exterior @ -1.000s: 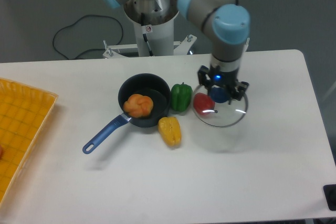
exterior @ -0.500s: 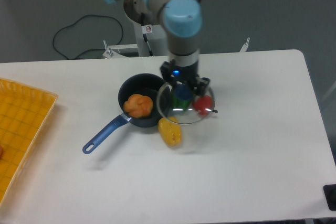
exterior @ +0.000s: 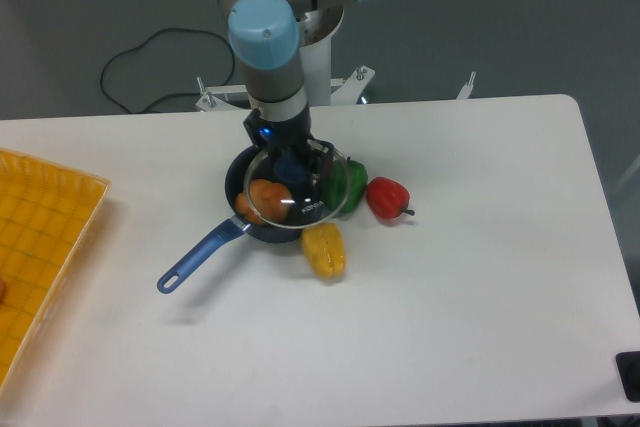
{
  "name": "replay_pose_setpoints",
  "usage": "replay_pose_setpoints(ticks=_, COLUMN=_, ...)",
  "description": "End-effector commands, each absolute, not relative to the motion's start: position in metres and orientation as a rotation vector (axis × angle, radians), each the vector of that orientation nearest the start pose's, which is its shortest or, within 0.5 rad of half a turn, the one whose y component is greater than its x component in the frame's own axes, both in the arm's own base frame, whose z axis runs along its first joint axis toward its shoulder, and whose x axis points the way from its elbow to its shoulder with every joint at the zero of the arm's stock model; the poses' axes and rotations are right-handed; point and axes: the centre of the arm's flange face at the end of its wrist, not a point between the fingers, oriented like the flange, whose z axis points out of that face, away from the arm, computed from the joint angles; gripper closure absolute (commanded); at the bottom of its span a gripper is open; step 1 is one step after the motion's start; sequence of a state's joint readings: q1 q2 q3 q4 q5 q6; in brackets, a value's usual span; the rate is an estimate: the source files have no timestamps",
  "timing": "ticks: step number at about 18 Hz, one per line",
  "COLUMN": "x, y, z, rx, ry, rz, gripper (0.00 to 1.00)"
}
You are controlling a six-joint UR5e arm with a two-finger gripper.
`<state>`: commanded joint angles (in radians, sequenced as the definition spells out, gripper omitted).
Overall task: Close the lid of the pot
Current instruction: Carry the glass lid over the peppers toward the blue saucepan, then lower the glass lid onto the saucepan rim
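1. We see the jaws of the gripper [exterior: 290, 169] clenched on the blue knob of the lid [exterior: 297, 187], pointing straight down from the arm [exterior: 268, 37] above.
2. The pot [exterior: 262, 222] sits on the white table [exterior: 450, 317], its long blue handle running out toward the lower left. Inside it we make out an orange, knobbly piece of food [exterior: 262, 199], seen partly through the glass of the lid.
3. At the left edge of the table lies a yellow tray [exterior: 40, 237] with a grid pattern; we cannot tell what the small reddish shape at its far left edge is.
4. A green pepper [exterior: 352, 185] stands just beside the pot's right rim, and the lid's right edge overlaps it in the picture. A red pepper [exterior: 386, 197] lies just to the right of the green one. A yellow pepper [exterior: 323, 249] rests against the pot's front right side.
5. A black cable [exterior: 150, 57] loops on the floor behind the table, near the arm's base.
6. The lid hangs from the jaws over the pot, slightly tilted and shifted a little to the right of the pot's centre, so its left part covers the opening while its right part reaches out over the green pepper. We cannot tell whether its rim touches the pot.
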<state>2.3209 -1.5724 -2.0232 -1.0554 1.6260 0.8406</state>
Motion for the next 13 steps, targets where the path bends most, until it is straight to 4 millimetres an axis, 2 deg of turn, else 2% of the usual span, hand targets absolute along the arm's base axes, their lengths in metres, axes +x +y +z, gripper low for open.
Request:
replay_pose_setpoints(ticks=4, x=-0.202, y=0.421, z=0.310, rx=-3.151, ry=0.170, rz=0.098, gripper=0.30)
replay_pose_setpoints(ticks=13, x=-0.194, y=0.424, z=0.303, rx=-3.160, ry=0.191, rz=0.080, gripper=0.29)
